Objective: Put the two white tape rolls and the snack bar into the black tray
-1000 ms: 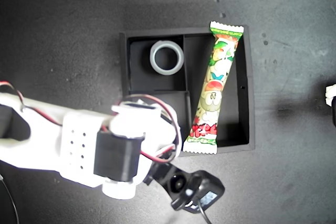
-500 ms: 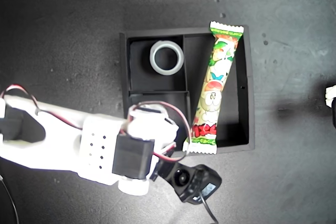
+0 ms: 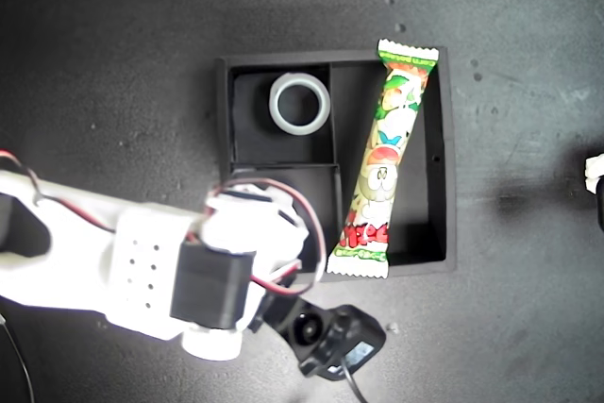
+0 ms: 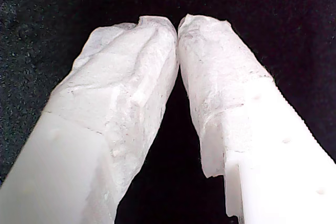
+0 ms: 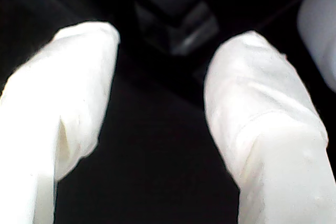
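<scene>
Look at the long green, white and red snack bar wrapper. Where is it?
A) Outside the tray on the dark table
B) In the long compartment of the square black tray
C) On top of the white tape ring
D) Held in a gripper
B: the long green, white and red snack bar wrapper lies in the long compartment of the square black tray, its ends over the walls.

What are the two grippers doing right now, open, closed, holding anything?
My first gripper: closed, jaws empty.
My second gripper: open, nothing between the jaws.
</scene>
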Available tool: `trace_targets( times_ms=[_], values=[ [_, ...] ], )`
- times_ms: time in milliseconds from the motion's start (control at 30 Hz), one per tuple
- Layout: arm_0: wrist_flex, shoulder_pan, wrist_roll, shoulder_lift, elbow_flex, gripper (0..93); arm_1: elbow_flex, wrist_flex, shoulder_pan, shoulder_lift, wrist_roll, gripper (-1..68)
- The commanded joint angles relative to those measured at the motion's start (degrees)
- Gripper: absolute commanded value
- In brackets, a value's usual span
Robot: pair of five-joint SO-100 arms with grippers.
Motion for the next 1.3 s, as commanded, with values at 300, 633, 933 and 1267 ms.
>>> trace_targets(
  times_ms=[300, 633, 933, 1267],
  values=[
    [-1.41, -8.17, 1.76, 42.80, 39.73, 12.0, 0.79, 0.26, 0.09, 0.53, 0.88, -0.1],
    [-11.69, -11.25, -0.70, 72.95, 73.48, 11.8, 0.79, 5.27, 0.53, 0.53, 6.59, 4.8],
    [-25.14, -7.82, -5.19, 82.00, 96.68, 11.0, 0.88, 6.42, 0.70, 0.53, 1.58, 6.8],
    [-35.60, -3.16, -10.20, 95.80, 116.89, 10.1, 0.88, 7.47, -0.53, 0.53, -3.25, 6.8]
  ],
)
